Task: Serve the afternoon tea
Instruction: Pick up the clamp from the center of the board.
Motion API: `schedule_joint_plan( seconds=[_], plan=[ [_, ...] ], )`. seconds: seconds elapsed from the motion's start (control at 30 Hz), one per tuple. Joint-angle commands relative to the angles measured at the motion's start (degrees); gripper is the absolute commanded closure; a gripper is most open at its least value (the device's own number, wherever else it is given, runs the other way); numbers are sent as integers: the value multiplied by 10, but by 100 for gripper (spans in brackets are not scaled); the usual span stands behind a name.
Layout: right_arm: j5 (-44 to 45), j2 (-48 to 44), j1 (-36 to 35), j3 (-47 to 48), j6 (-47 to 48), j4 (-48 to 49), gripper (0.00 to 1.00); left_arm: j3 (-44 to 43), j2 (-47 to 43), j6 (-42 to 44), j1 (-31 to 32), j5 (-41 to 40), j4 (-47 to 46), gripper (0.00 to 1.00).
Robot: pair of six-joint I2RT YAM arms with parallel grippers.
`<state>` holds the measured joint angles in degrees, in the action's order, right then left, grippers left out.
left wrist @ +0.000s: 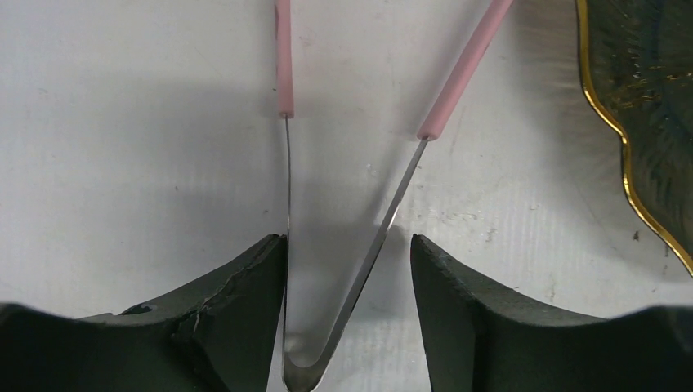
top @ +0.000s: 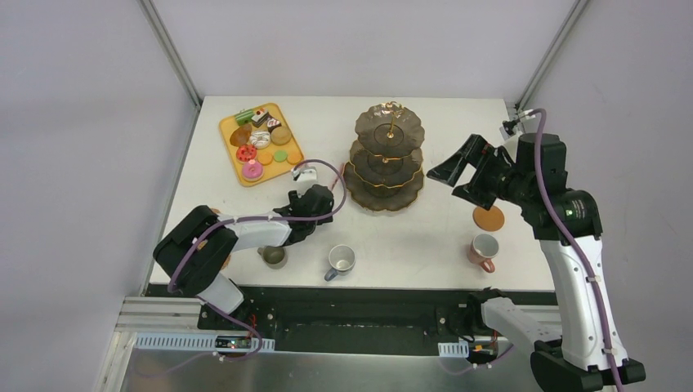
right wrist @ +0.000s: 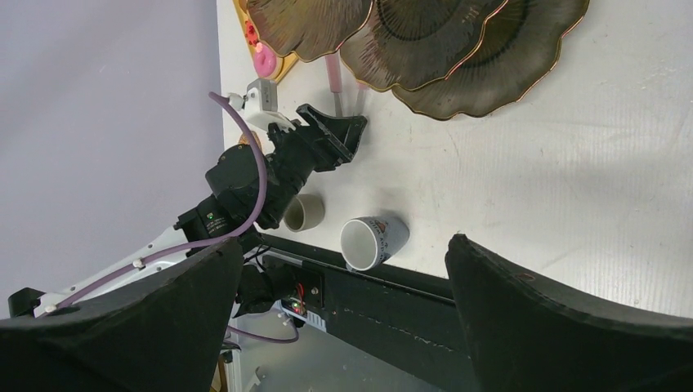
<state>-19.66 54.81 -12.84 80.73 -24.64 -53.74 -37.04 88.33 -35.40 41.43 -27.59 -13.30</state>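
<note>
The sweets, among them a pink doughnut point(top: 252, 169) and a green macaron point(top: 280, 155), lie on the yellow-orange tray point(top: 288, 162). The dark gold-rimmed three-tier stand point(top: 388, 159) is bare. My left gripper point(left wrist: 347, 245) sits low on the table between tray and stand, open, straddling the metal bend of the pink-handled tongs point(left wrist: 464, 73). Its left finger touches one blade and its right finger stands off the other. My right gripper point(top: 454, 181) hangs wide open and empty, right of the stand. Along the front stand the olive mug point(top: 274, 256), grey-blue mug point(top: 341, 260) and pink mug point(top: 484, 249).
A brown coaster point(top: 489, 217) lies just behind the pink mug, under my right arm. The stand's gold rim point(left wrist: 629, 155) is close on the right of my left gripper. The table's front edge runs just in front of the mugs.
</note>
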Motion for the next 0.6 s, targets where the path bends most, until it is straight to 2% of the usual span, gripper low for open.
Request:
schedule_joint_plan(
  seconds=[0.0,0.1,0.43,0.57],
  plan=[
    [-12,9,3,15,-2,-2,1,-24,16,-55,19,-37,18,41],
    [-13,16,3,16,-2,1,1,-16,27,-39,19,-47,1,38],
    [-7,18,3,5,12,-3,1,22,78,57,21,-40,-78,35],
    [-8,23,3,5,12,-3,1,33,91,74,22,-48,-96,39]
  ],
)
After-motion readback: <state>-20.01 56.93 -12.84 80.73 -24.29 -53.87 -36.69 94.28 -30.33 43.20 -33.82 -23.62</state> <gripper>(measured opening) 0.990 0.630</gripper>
